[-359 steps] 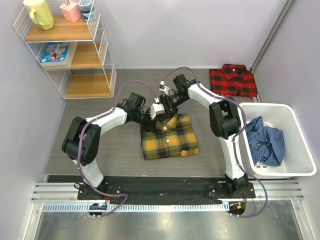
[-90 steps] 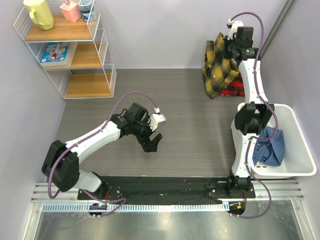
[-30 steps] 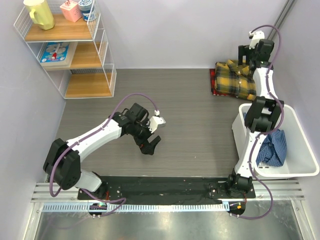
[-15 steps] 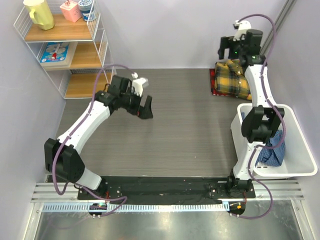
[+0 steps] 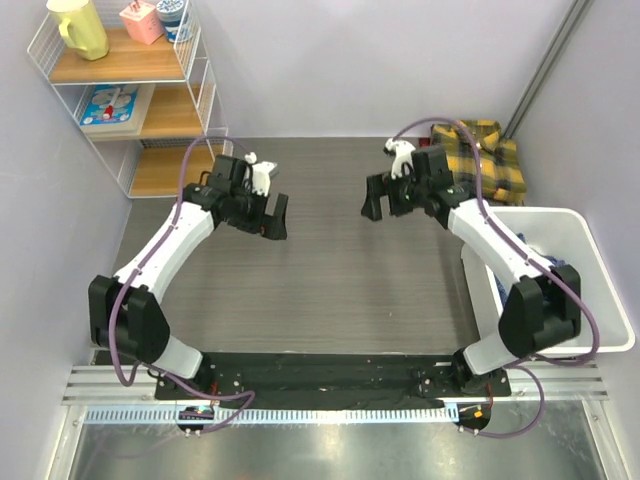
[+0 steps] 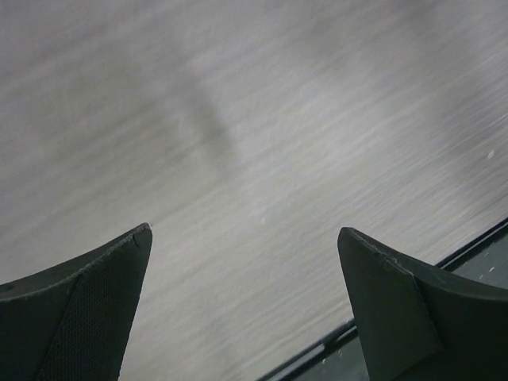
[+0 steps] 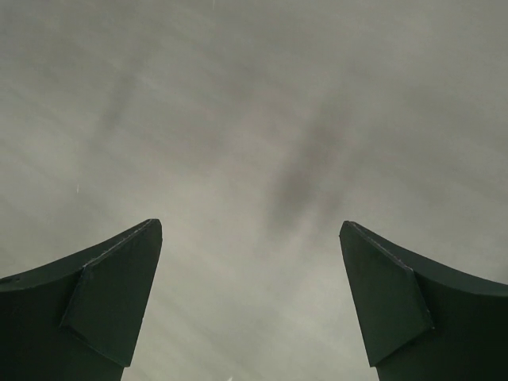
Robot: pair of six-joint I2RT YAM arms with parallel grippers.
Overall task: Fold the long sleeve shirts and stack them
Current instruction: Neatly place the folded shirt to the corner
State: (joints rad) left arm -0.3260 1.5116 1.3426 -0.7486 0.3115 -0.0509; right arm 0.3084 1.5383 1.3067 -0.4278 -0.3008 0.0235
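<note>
A yellow plaid long sleeve shirt (image 5: 482,158) lies folded at the table's back right corner, collar toward the wall. My right gripper (image 5: 374,198) hangs open over bare table left of that shirt, well apart from it. Across the middle of the table, my left gripper (image 5: 277,217) also stands open above bare wood. In the left wrist view the gripper (image 6: 244,230) has nothing between its fingers. The right wrist view shows the same: the gripper (image 7: 250,224) holds nothing, with only grey table below.
A white bin (image 5: 545,212) at the right holds a crumpled blue shirt (image 5: 557,272). A wire shelf unit (image 5: 140,100) with a jug and cups stands at the back left. A black rail (image 6: 476,246) runs along the near table edge.
The right gripper has left the yellow shirt lying in the back right corner and swung left toward the table's middle. The left gripper rose toward the back left, then shifted little.
</note>
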